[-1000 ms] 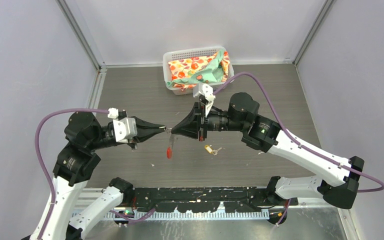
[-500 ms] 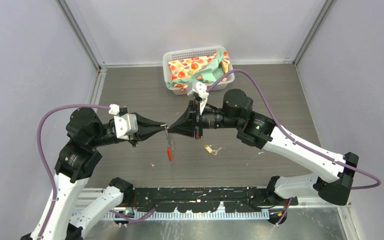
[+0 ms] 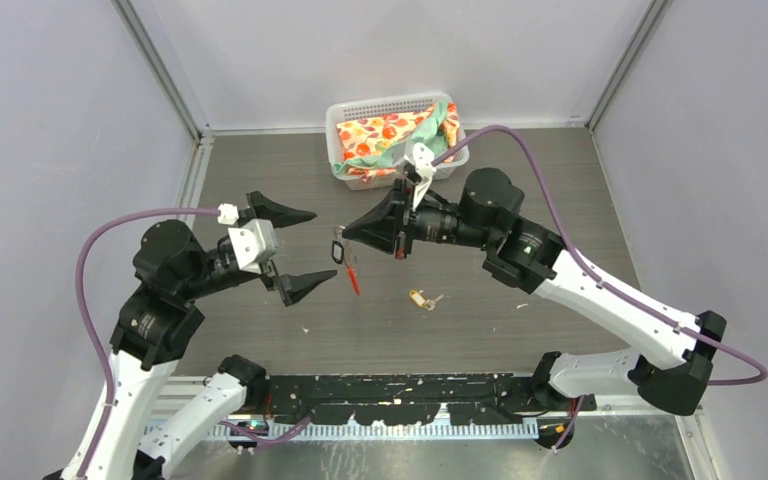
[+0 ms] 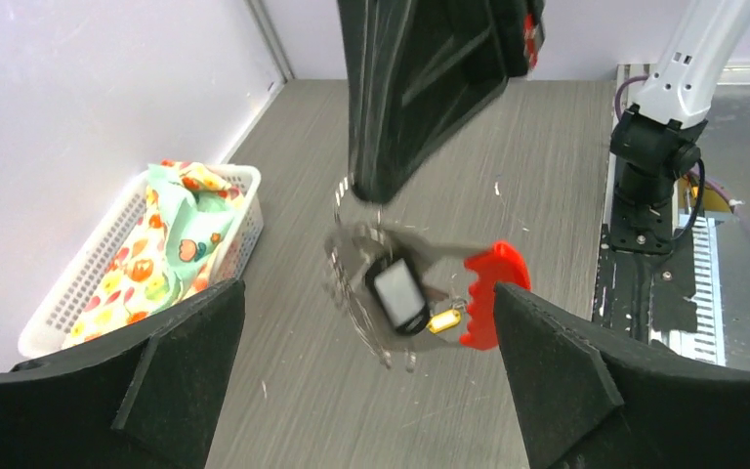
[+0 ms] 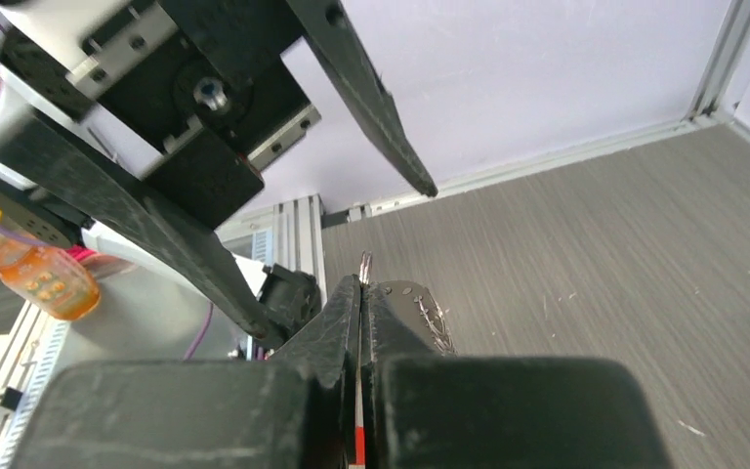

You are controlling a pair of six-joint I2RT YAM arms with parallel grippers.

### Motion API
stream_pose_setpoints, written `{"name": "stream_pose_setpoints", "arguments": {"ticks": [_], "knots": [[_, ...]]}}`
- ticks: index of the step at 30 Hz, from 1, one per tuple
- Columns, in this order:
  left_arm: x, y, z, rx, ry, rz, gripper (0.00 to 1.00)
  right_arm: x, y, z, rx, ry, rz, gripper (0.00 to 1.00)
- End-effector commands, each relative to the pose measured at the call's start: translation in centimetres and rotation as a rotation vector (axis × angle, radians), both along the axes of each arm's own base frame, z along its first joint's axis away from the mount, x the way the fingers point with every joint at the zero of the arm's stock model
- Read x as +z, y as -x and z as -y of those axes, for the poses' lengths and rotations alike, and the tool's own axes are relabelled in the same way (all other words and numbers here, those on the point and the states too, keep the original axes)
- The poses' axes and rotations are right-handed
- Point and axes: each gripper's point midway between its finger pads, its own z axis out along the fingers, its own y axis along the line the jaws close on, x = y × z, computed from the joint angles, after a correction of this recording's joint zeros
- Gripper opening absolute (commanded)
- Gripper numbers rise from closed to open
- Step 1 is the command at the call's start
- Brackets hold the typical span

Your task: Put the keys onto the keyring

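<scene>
Keyring [image 3: 350, 272] w/ black tag [image 4: 398, 293] hangs pinched in R gripper [image 3: 346, 237]; L gripper [image 3: 325, 244] spread wide, touching nothing.

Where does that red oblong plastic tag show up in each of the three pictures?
Top external: the red oblong plastic tag hangs just left of centre.
Left wrist: right of centre.
Right wrist: only a red sliver, bottom centre.
Shared landmark: the right arm's shut black fingers, gripping the silver keyring.
</scene>
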Motion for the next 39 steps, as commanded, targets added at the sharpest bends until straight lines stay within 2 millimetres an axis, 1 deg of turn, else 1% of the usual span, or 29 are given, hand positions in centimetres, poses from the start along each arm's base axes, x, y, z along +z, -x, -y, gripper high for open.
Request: {"name": "stream_pose_setpoints", "arguments": {"ticks": [1, 4, 7, 11, 14, 15, 16, 17, 18, 20, 22, 25, 27, 30, 32, 35, 37, 39], "knots": [[-0.5, 0.1, -0.8, 0.067, 0.038, -0.046, 1.00, 8.8, 1.4, 2.9, -0.015, -0.218, 0.118, 0.01], [-2.7, 0.1, -1.0, 0.095, 0.042, -0.121, 1.00, 10.8, 1.9, 3.7, -0.011, -0.269, 0.129, 0.01], [-4.4, -0.4, -1.4, 0.138, 0.050, -0.152, 1.00, 12.5, 2.7, 4.4, 0.002, -0.320, 0.139, 0.01], [-5.6, -0.5, -1.1, 0.128, 0.061, -0.138, 0.99, 13.9, 3.6, 4.9, 0.035, -0.366, 0.130, 0.01], [-5.7, -1.1, -0.5, 0.118, 0.087, -0.181, 0.93, 14.7, 4.1, 5.0, 0.063, -0.400, 0.116, 0.01], [-5.7, -1.1, -0.1, 0.102, 0.095, -0.198, 0.89, 14.9, 4.3, 5.0, 0.072, -0.409, 0.105, 0.01], [-5.6, -0.8, 0.4, 0.066, 0.109, -0.225, 0.80, 15.1, 4.4, 5.1, 0.073, -0.420, 0.097, 0.01], [-5.5, -0.3, 1.0, 0.021, 0.125, -0.260, 0.75, 15.4, 4.4, 5.2, 0.074, -0.434, 0.091, 0.01], [-5.1, 0.3, 1.5, -0.027, 0.147, -0.298, 0.73, 15.6, 4.5, 5.2, 0.079, -0.447, 0.083, 0.01], [-4.1, 1.3, 2.4, -0.113, 0.207, -0.383, 0.74, 16.1, 4.8, 5.3, 0.094, -0.468, 0.080, 0.01], [-3.3, 1.5, 2.8, -0.133, 0.241, -0.425, 0.79, 16.4, 4.9, 5.4, 0.103, -0.475, 0.075, 0.01], [-2.0, 1.7, 3.0, -0.167, 0.249, -0.397, 0.80, 16.6, 5.1, 5.5, 0.112, -0.489, 0.071, 0.01], [-1.4, 2.2, 3.1, -0.208, 0.244, -0.358, 0.79, 16.7, 5.2, 5.4, 0.119, -0.494, 0.068, 0.01], [-1.1, 2.0, 3.2, -0.215, 0.234, -0.302, 0.76, 17.0, 5.3, 5.4, 0.131, -0.506, 0.062, 0.01], [-1.2, 1.9, 3.2, -0.217, 0.230, -0.286, 0.75, 17.0, 5.4, 5.3, 0.139, -0.509, 0.056, 0.01], [-0.8, 1.9, 3.3, -0.228, 0.238, -0.257, 0.75, 17.1, 5.3, 5.2, 0.145, -0.518, 0.045, 0.01], [-0.7, 1.8, 3.3, -0.227, 0.234, -0.234, 0.78, 17.3, 5.2, 5.3, 0.138, -0.529, 0.039, 0.01], [-1.2, 2.3, 3.1, -0.255, 0.191, -0.131, 0.81, 17.5, 4.7, 5.4, 0.104, -0.541, 0.026, 0.01]]}}
